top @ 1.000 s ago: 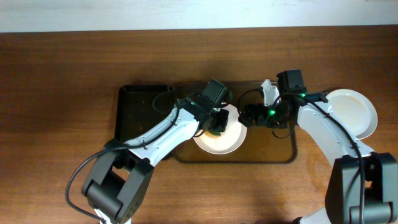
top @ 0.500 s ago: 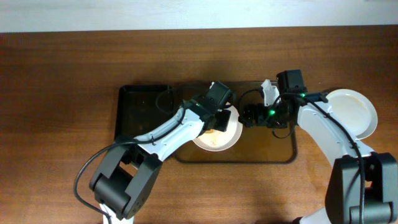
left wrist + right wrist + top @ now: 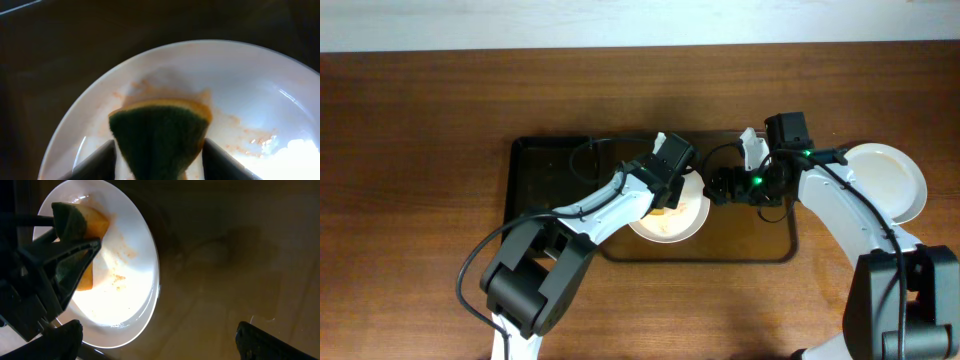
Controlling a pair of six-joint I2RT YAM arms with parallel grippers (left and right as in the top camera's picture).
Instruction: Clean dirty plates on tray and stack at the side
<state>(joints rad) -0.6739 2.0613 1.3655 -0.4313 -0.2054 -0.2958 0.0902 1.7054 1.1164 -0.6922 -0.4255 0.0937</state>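
Note:
A white plate (image 3: 672,222) smeared with orange sauce lies on the black tray (image 3: 545,190). My left gripper (image 3: 667,194) is shut on a green and yellow sponge (image 3: 159,131) and presses it on the plate's far part (image 3: 250,95). Its fingers (image 3: 159,162) flank the sponge. My right gripper (image 3: 722,187) is open and empty, low over the tray just right of the plate. In the right wrist view its fingers (image 3: 160,345) spread wide beside the plate (image 3: 127,287), with the sponge (image 3: 82,225) at the top left.
A clean white plate (image 3: 892,182) lies on the wooden table right of the tray. The tray's right part (image 3: 765,235) is bare and wet-looking. The tray's left part holds nothing.
My left gripper has slid the sponge from the plate's middle toward its far rim, leaving orange smears showing. The right arm has not moved.

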